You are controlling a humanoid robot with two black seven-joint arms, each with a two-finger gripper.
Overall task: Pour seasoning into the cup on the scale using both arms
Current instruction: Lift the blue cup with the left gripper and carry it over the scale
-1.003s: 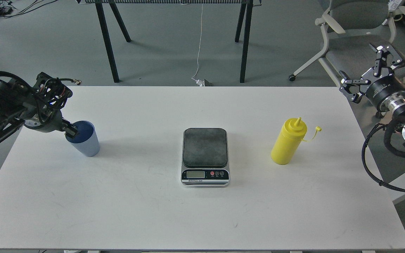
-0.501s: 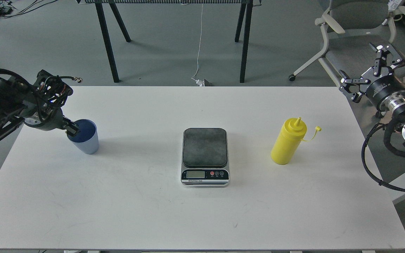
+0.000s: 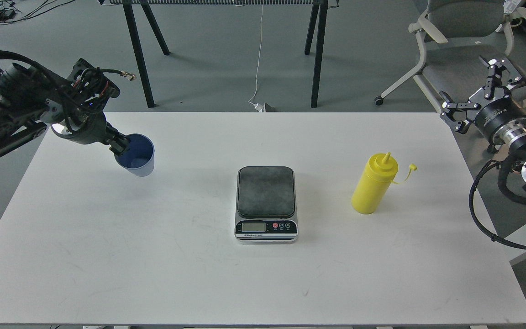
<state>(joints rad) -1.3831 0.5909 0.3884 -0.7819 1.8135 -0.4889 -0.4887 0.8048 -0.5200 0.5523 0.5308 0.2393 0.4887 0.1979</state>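
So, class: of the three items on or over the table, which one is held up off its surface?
The light blue cup, pinched at its rim by the left gripper; the scale and yellow bottle stand on the table.

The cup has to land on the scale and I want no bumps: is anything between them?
Nothing visible. The cup, held at its rim by the left claw, has only bare table between it and the scale, whose plate is empty.
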